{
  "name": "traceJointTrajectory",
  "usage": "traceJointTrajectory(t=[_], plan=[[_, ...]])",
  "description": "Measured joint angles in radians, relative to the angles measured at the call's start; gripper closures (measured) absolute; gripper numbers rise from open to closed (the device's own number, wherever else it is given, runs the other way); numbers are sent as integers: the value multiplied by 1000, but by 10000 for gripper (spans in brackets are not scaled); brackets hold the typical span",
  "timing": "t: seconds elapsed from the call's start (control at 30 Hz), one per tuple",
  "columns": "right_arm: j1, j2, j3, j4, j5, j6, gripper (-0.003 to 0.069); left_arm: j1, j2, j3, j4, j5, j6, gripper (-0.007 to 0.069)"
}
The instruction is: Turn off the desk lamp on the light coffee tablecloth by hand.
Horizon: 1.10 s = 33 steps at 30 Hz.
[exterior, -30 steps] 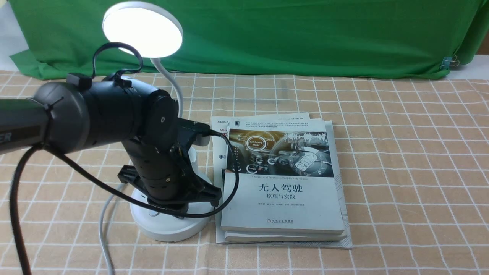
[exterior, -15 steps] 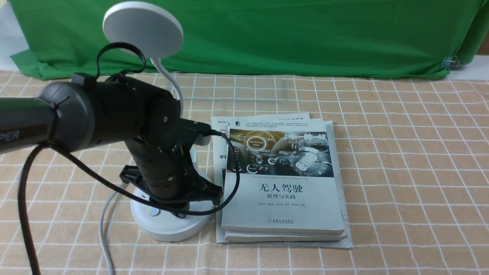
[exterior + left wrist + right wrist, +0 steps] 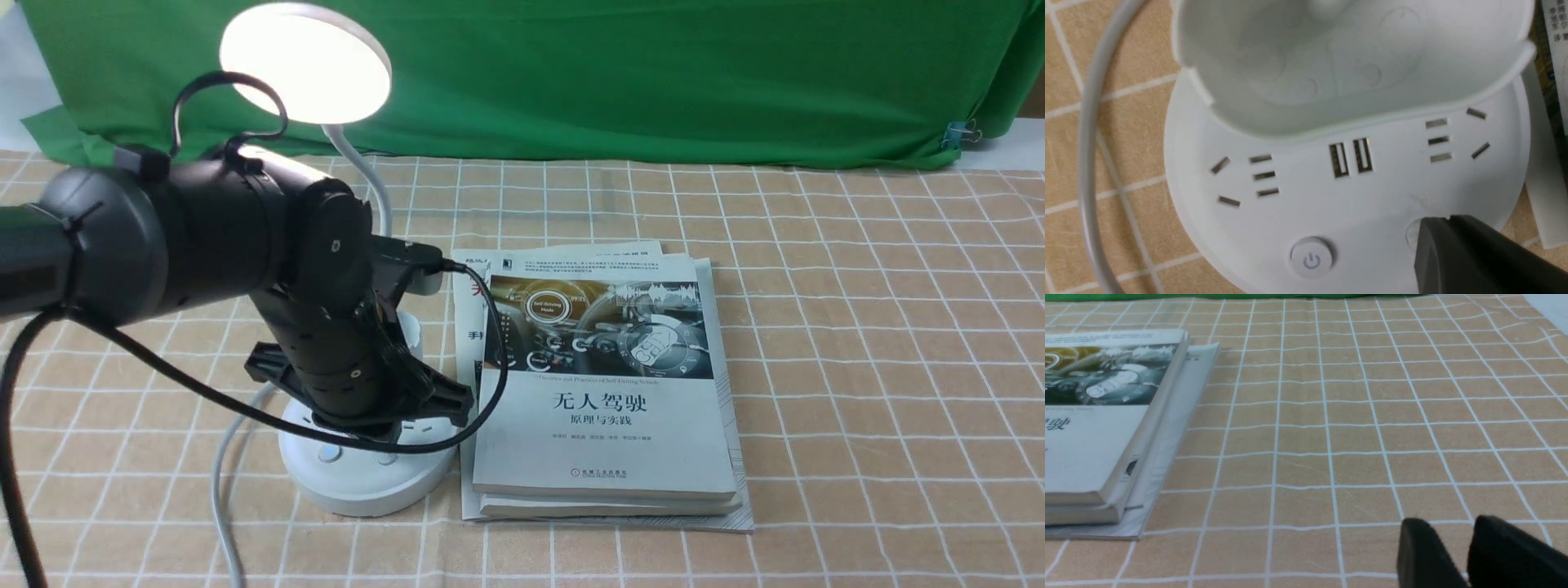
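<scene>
The white desk lamp stands on the light coffee tablecloth (image 3: pixel 857 367) at the left. Its disc head (image 3: pixel 306 61) is lit. My left gripper (image 3: pixel 382 443) hangs just above the round socket base (image 3: pixel 367 490), mostly hidden by the black wrist. In the left wrist view the gripper (image 3: pixel 1439 222) is shut, its tip over and partly covering one round button (image 3: pixel 1412 233). The power button (image 3: pixel 1311 258) lies free beside it. The pen cup (image 3: pixel 1347 61) is behind them. My right gripper (image 3: pixel 1449 531) hovers low over bare cloth, with a narrow gap between its fingers, holding nothing.
A stack of books (image 3: pixel 604 392) lies right beside the lamp base, and it also shows in the right wrist view (image 3: pixel 1106 416). The lamp's white cord (image 3: pixel 222 490) runs forward on the left. A green backdrop cloth (image 3: pixel 653 73) hangs at the back.
The lamp head was lit one second ago, dark half a second ago, and is lit again now. The left arm has lifted slightly and is still over the base.
</scene>
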Motion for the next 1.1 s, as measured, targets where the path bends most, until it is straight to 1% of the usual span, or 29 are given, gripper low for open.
traceJointTrajectory(t=[0.13,0.37,0.43,0.5,0.63,0.73,0.9,0.97,1.1], plan=[[0,0,0,0,0,0,418,0,36,-3,-6,2,0,633],[0,0,0,0,0,0,417,0,11,1,-3,5,1,633],[0,0,0,0,0,0,417,0,-20,4,-6,16,1,633],[0,0,0,0,0,0,417,0,-113,34,-24,25,1,633],[0,0,0,0,0,0,417,0,-293,159,-69,2,1,633],[0,0,0,0,0,0,417,0,-490,323,-87,-89,1,633],[0,0,0,0,0,0,417,0,-770,588,-101,-367,1,631],[0,0,0,0,0,0,417,0,-839,638,-105,-414,1,630],[0,0,0,0,0,0,417,0,-941,716,-99,-434,1,629]])
